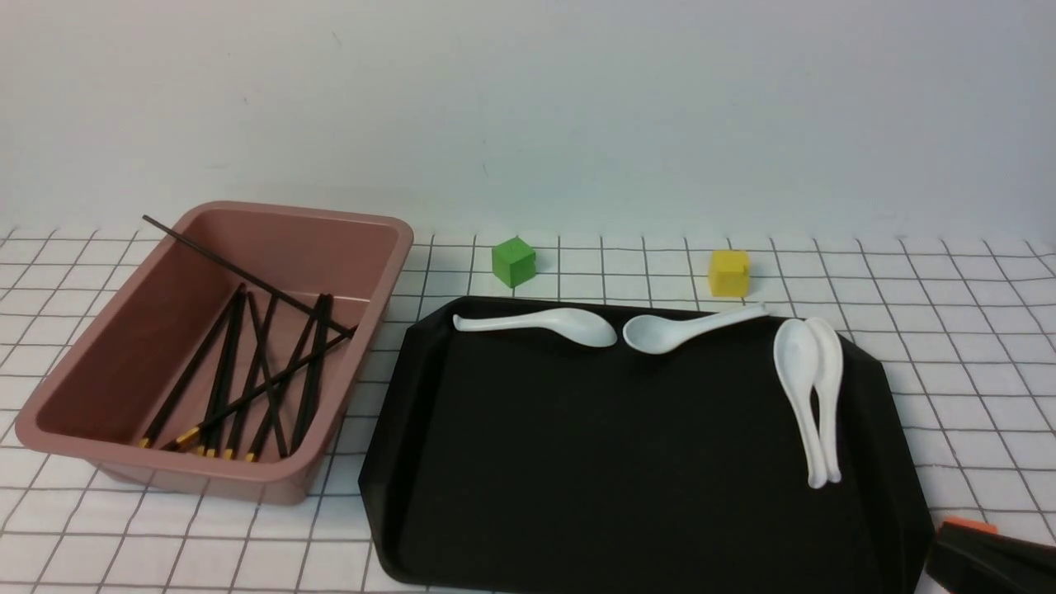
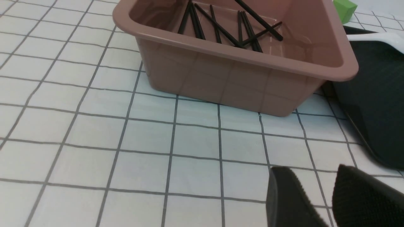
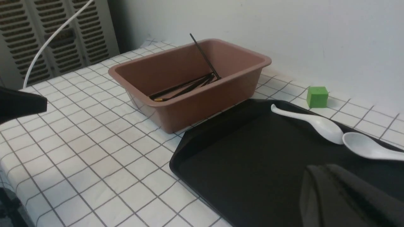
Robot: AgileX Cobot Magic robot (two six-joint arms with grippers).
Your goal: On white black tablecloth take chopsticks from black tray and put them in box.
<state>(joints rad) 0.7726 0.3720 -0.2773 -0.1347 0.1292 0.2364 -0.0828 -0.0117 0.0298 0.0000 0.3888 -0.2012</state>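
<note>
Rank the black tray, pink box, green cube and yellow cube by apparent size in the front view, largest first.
1. black tray
2. pink box
3. green cube and yellow cube: they look alike, so they are left unranked.

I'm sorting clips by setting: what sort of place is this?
Likely a staged robot test bench, not a kitchen: checked tablecloth against a bare wall, a green cube by the black tray, a louvred unit nearby.

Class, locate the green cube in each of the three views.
Front view: green cube just behind the black tray, right of the box.
Left wrist view: green cube past the box's far corner.
Right wrist view: green cube beyond the black tray's far rim.
Shared landmark: the box.
</note>
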